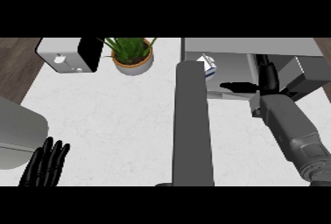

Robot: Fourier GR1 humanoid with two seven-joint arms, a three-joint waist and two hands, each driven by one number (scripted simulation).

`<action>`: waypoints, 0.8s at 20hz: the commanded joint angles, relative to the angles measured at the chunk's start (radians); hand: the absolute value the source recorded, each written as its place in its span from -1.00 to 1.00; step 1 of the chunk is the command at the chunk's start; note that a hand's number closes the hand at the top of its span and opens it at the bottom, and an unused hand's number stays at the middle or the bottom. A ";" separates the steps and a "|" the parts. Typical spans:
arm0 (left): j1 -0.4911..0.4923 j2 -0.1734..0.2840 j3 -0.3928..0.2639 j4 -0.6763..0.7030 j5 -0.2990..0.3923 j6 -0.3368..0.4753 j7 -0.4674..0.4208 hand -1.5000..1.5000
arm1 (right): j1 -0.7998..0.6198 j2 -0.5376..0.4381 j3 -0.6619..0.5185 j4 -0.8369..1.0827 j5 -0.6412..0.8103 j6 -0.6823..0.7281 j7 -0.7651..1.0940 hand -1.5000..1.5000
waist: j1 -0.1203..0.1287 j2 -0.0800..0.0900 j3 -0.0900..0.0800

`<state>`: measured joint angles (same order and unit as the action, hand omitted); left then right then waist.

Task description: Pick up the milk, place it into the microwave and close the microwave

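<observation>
The milk (208,65), a small white carton with blue print, stands upright inside the microwave (258,46) at the top right, close to its left side. The microwave's door (192,127) is swung open and shows as a long dark grey slab pointing toward me. My right hand (241,86) reaches into the microwave's opening with its fingers pointing deeper in and its thumb to the left, just below the carton and apart from it. It holds nothing. My left hand (45,162) rests open at the lower left, fingers up.
A potted plant (132,54) stands at the back centre, with a white and black appliance (68,54) to its left. A grey rounded object (19,135) sits at the left edge. The white counter (110,118) lies between them and the door.
</observation>
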<state>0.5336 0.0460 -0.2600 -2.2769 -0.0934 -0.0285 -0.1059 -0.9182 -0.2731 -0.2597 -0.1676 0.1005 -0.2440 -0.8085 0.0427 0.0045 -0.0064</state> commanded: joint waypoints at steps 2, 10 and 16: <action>0.007 -0.022 -0.062 -0.013 -0.042 0.021 0.020 -1.00 | 0.096 0.010 -0.006 -0.003 -0.017 0.088 -0.039 -1.00 | -0.024 0.001 0.008; 0.005 -0.031 -0.055 0.012 -0.051 0.046 0.019 -1.00 | 0.237 0.071 0.023 -0.042 -0.015 0.147 -0.048 -1.00 | -0.039 -0.007 0.007; -0.035 0.035 0.005 0.026 0.041 -0.036 0.023 -1.00 | 0.332 0.134 0.009 -0.083 -0.055 0.195 -0.094 -1.00 | -0.042 -0.007 0.006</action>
<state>0.5060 0.0438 -0.2806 -2.2542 -0.1065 -0.0162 -0.0840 -0.6515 -0.1701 -0.2485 -0.2311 0.0639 -0.0771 -0.8907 0.0102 -0.0053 -0.0035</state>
